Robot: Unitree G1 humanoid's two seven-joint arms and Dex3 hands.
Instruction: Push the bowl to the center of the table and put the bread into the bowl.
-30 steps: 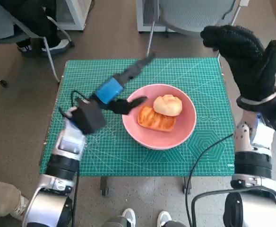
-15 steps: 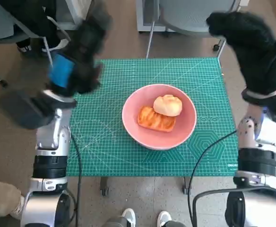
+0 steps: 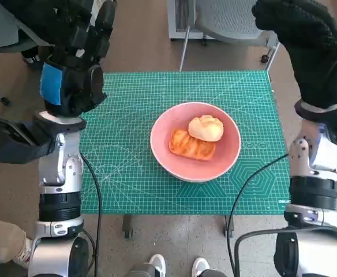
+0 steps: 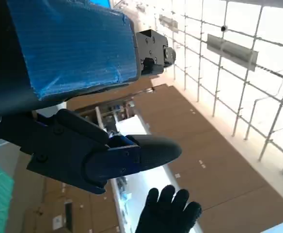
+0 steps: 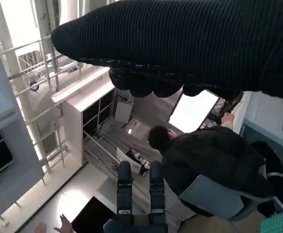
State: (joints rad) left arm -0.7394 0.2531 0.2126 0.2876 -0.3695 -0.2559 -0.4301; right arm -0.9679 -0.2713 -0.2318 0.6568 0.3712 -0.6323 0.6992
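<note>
The pink bowl (image 3: 195, 142) sits mid-desk with both bread pieces (image 3: 195, 137) inside. The left hand (image 3: 73, 63) at ten o'clock and right hand (image 3: 310, 52) at two o'clock hang empty, fingers spread. The task looks finished; nothing more seems needed.

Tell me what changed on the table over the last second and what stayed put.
The left hand left the rim of the pink bowl, swung up and away past the mat's far left corner, and is now raised, holding nothing. The right hand stayed raised at the far right with only a slight shift. The bowl and the two pieces of bread in it did not move.
</note>
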